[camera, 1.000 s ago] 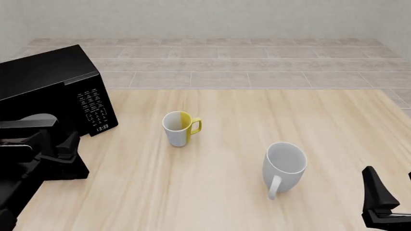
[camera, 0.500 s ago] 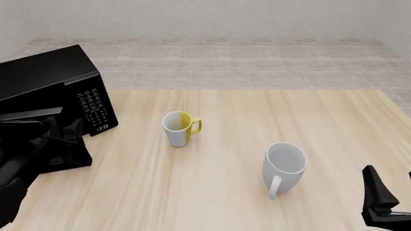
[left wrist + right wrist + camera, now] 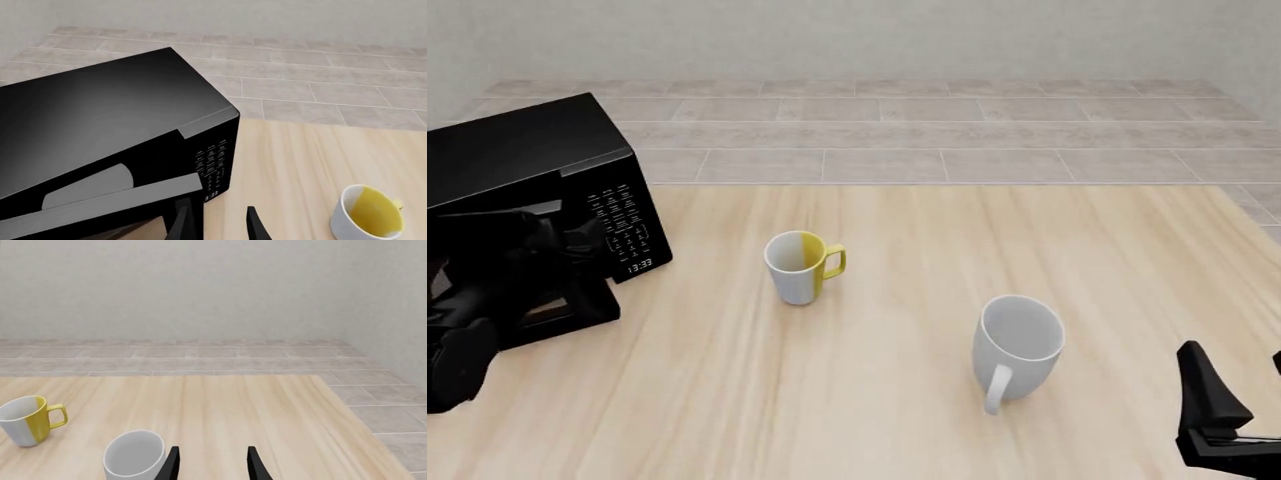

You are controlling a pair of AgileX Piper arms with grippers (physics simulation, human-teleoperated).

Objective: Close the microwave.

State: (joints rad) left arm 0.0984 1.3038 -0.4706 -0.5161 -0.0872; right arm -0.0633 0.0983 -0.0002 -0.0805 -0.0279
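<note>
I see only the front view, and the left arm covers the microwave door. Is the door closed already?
Observer: Not yet. The left wrist view shows the door of the microwave ajar, with a gap behind its top edge.
Operator: Do the left fingers hold something?
Observer: No. The left fingers are open, at the door's free end below the button panel.
Operator: And the right side?
Observer: The right fingers are open and empty, and the white mug stands well to the left of them.
</note>
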